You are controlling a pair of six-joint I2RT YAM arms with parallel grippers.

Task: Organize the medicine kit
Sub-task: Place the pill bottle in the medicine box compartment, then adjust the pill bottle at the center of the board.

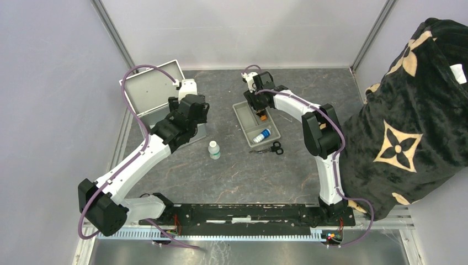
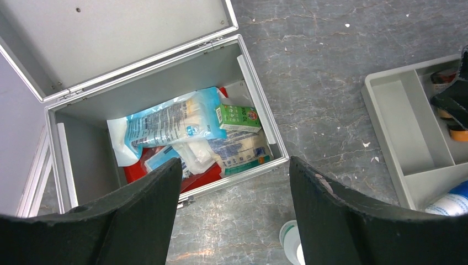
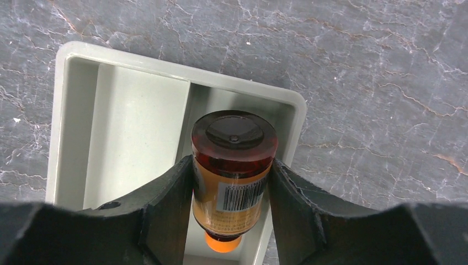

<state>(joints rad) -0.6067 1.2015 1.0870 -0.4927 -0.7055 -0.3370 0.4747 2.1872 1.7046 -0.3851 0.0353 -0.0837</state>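
The medicine kit stands open at the back left, lid tipped back. In the left wrist view, the kit holds gauze packets, a green box and a red pouch. My left gripper hangs open and empty above the kit's front edge. My right gripper is opening around an amber bottle with an orange cap. The bottle lies in the right-hand long compartment of the grey divided tray. From above, that gripper is over the tray.
A small white bottle stands on the table between kit and tray, also seen as a white bottle by my left finger. A blue-and-white bottle lies in the tray. Black scissors lie by the tray's near end. A dark patterned blanket fills the right side.
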